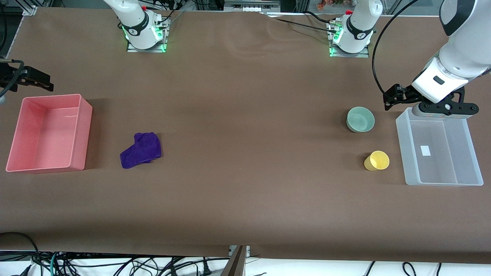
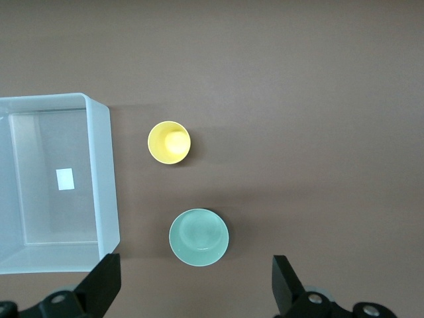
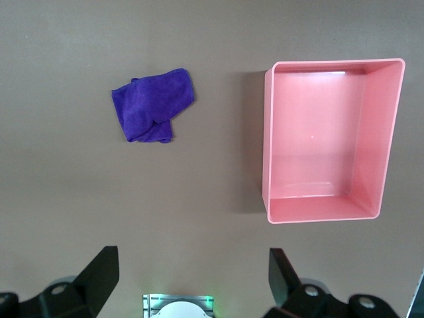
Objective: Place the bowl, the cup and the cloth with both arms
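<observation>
The pale green bowl [image 1: 360,119] stands upright toward the left arm's end of the table. The yellow cup [image 1: 377,160] stands nearer the camera than the bowl. Both are beside a clear bin [image 1: 402,145]. The purple cloth [image 1: 141,150] lies crumpled beside a pink bin [image 1: 85,130] toward the right arm's end. My left gripper [image 1: 445,112] is open and empty, up over the clear bin's edge. My right gripper [image 1: 25,78] is open and empty, up by the pink bin's corner. The left wrist view shows bowl [image 2: 199,237], cup [image 2: 169,142] and gripper [image 2: 195,285]. The right wrist view shows cloth [image 3: 154,106] and gripper [image 3: 192,275].
The clear bin [image 2: 109,172] and the pink bin [image 3: 266,146] hold nothing. The arm bases [image 1: 145,32] stand along the table's edge farthest from the camera. Brown tabletop [image 1: 249,134] lies between the cloth and the bowl. Cables hang below the near edge.
</observation>
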Robot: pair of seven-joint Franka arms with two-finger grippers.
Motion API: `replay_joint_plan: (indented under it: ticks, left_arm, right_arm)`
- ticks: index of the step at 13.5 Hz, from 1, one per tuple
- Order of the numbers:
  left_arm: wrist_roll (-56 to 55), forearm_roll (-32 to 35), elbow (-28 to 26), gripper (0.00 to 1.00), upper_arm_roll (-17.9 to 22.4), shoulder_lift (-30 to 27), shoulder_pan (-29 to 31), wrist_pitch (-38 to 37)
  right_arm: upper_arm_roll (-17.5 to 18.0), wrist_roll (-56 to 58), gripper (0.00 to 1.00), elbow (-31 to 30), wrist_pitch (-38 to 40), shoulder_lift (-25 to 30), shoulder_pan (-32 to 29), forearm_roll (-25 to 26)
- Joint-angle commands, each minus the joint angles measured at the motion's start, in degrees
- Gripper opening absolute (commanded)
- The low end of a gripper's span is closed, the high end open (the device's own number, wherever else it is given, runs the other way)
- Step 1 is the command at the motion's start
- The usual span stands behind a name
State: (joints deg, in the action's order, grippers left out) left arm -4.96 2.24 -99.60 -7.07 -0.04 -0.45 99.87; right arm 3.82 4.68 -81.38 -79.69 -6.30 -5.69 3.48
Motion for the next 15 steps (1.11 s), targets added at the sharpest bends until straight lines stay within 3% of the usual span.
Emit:
replay_joint_plan:
  ticks: [1, 12, 15]
  left_arm:
    - [0.0, -1.2, 0.5, 1.00, 0.3, 0.1, -0.6, -0.4]
    - [0.0, -1.2, 1.2, 1.00, 0.3, 0.3, -1.0, -1.0]
    - [0.6, -1.2, 0.4, 1.00, 0.3, 0.5, -1.0, -4.4]
  right_arm:
    - [0.1, -0.2, 1.00, 0.5, 0.0, 0.0, -0.2, 0.1]
    - [0.0, -0.2, 1.00, 0.5, 0.0, 0.0, -0.2, 0.1]
    - [0.0, -0.5, 1.00, 0.5, -0.1, 0.0, -0.2, 0.0]
